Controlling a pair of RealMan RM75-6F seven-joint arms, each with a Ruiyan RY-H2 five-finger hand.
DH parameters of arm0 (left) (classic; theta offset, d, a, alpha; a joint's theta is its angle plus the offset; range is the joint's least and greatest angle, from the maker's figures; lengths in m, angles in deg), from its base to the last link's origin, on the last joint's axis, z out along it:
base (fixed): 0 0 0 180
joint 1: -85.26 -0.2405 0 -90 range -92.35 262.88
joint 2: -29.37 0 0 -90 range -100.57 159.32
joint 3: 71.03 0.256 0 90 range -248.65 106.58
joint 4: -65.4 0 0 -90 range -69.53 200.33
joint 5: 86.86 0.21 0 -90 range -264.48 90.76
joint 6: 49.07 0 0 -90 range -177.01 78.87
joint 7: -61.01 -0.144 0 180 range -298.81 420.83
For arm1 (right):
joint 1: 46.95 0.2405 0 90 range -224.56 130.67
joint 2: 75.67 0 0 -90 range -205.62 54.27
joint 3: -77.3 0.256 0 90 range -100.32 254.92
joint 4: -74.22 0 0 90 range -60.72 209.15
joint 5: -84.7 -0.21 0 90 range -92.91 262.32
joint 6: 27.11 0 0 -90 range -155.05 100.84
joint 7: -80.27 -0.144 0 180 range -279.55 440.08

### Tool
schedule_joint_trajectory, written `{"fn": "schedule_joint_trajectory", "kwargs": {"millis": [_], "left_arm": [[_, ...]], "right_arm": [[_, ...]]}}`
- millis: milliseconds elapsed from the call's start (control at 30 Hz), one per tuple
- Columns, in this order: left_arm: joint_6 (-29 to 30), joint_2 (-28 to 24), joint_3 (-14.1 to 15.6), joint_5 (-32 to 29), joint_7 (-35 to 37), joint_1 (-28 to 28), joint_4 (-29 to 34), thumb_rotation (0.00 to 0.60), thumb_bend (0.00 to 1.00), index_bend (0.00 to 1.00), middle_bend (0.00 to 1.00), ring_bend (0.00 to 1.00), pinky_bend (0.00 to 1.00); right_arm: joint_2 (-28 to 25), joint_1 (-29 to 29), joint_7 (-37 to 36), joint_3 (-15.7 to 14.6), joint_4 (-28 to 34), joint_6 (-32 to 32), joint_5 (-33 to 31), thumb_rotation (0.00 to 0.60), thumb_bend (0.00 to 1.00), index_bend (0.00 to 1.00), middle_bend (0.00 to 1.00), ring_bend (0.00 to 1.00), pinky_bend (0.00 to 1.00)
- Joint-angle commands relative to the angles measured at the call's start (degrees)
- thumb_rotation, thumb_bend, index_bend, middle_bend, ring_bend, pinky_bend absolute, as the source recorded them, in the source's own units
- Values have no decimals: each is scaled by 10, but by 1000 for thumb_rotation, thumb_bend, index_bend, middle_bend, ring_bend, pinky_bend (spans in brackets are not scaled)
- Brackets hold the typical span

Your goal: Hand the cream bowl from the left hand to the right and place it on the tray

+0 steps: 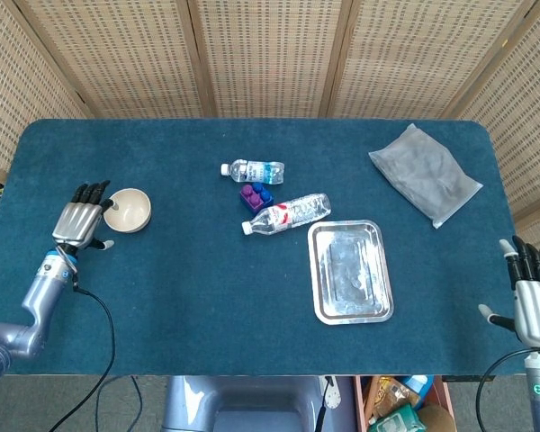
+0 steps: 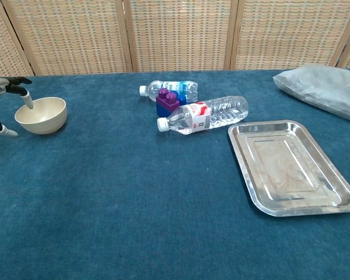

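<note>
The cream bowl (image 1: pixel 129 210) (image 2: pixel 41 115) stands upright on the blue table at the left. My left hand (image 1: pixel 83 219) (image 2: pixel 4 100) is right beside the bowl's left rim, fingers spread; one fingertip hangs over the rim, and it holds nothing. The metal tray (image 1: pixel 348 271) (image 2: pixel 293 166) lies bare right of centre. Past the table's right front corner, my right hand (image 1: pixel 533 293) is open, far from the tray; the chest view does not show it.
Two clear water bottles (image 1: pixel 286 213) (image 1: pixel 252 169) lie near the table's middle with a purple and blue block (image 1: pixel 256 194) between them. A grey bag (image 1: pixel 425 173) rests at the back right. Wicker screens stand behind the table.
</note>
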Motion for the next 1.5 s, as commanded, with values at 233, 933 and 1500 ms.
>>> {"fn": "schedule_joint_trajectory", "kwargs": {"millis": [233, 933, 1500], "left_arm": [[-32, 50, -2, -8, 10, 28, -68, 600, 353, 510, 0, 0, 0], [159, -50, 42, 139, -21, 22, 184, 600, 456, 635, 0, 0, 0], [50, 50, 66, 230, -136, 149, 233, 600, 457, 635, 0, 0, 0]], "right_arm": [[0, 4, -8, 3, -8, -11, -10, 600, 0, 0, 0, 0, 0], [-5, 5, -18, 0, -2, -13, -6, 600, 0, 0, 0, 0, 0], [-8, 0, -25, 4, -5, -7, -16, 600, 0, 0, 0, 0, 0]]}}
